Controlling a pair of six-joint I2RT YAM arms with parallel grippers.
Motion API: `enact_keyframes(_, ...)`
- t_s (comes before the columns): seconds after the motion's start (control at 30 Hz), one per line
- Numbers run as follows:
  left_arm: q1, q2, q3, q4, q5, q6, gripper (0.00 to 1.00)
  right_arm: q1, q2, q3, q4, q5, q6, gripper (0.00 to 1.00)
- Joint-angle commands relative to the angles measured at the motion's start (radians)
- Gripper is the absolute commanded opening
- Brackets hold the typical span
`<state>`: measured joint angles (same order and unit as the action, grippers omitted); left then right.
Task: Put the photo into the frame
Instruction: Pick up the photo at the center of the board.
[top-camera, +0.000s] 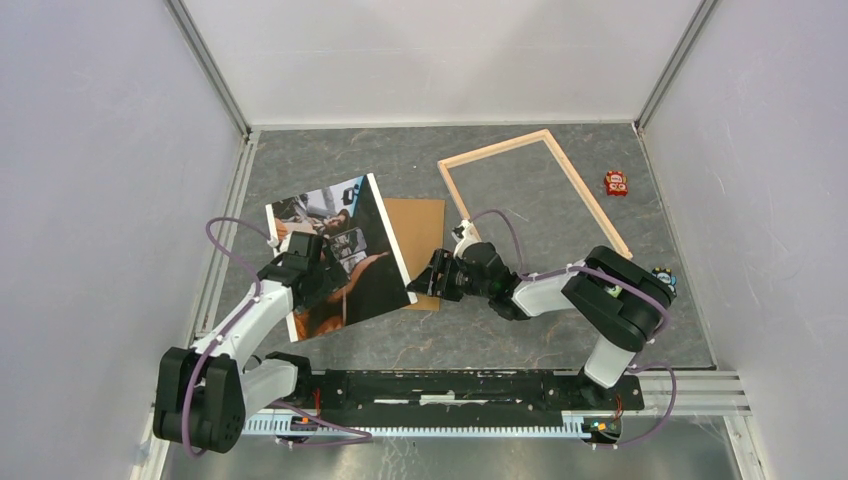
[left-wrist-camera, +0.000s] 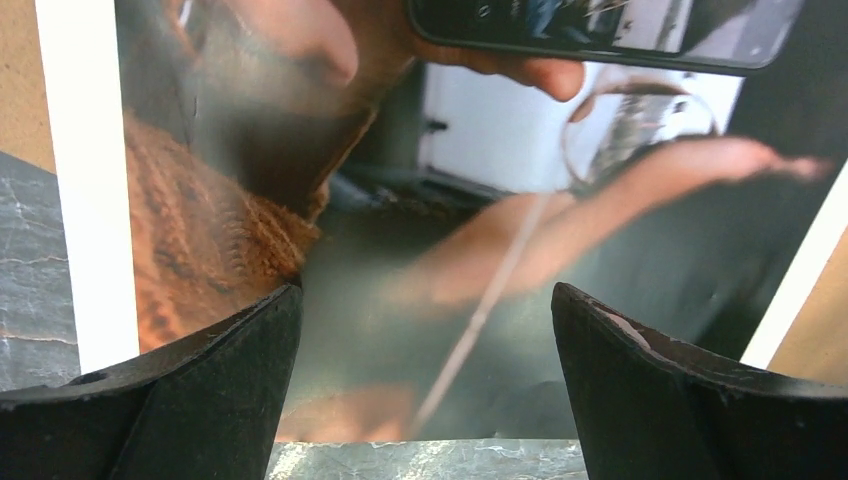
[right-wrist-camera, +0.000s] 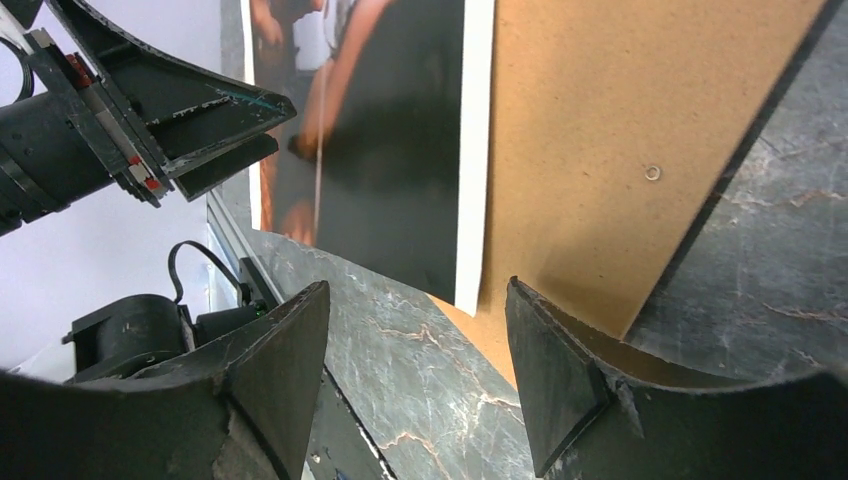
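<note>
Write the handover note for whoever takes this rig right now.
Left gripper: jaws open, over the photo, gripping nothing.
Right gripper: jaws open, aimed at the photo's near corner, where it overlaps the backing board.
The frame lies empty at the far right, apart from both.
Done: nothing in the frame yet.
To do: lift the photo, carry it over, lay it inside the frame.

White arms (top-camera: 250, 320) with black joints, purple cables (top-camera: 209, 237), scuffed black wedge-shaped pincer fingers (left-wrist-camera: 200, 400)
</note>
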<state>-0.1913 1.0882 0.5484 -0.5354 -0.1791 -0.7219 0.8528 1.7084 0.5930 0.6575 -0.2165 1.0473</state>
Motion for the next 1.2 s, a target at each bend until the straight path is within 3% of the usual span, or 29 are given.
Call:
enact_keyframes(0.0, 0.013, 0.000, -0.033, 0.050, -0.010, -0.081, 1.00, 0.003, 0.028, -0.008, 0.067, -0.002, 0.022, 0.71)
enact_keyframes(0.37, 0.015, 0.045, -0.083, 0.074, 0.049, -0.150, 1.00, 0.035, 0.114, -0.003, 0.147, -0.009, 0.104, 0.71)
enact_keyframes(0.73, 0.015, 0.034, -0.099, 0.077, 0.076, -0.151, 1.00, 0.060, 0.179, -0.025, 0.391, -0.032, 0.289, 0.69)
enact_keyframes(0.9, 0.015, 0.025, -0.096, 0.072, 0.081, -0.142, 1.00, 0.086, 0.140, -0.057, 0.238, 0.077, 0.304, 0.70)
enact_keyframes(1.03, 0.015, 0.019, -0.093, 0.072, 0.087, -0.138, 1.00, 0.111, 0.123, -0.109, 0.261, 0.125, 0.370, 0.70)
enact_keyframes(1.17, 0.015, 0.020, -0.095, 0.076, 0.079, -0.131, 1.00, 0.115, 0.086, -0.110, 0.233, 0.144, 0.334, 0.70)
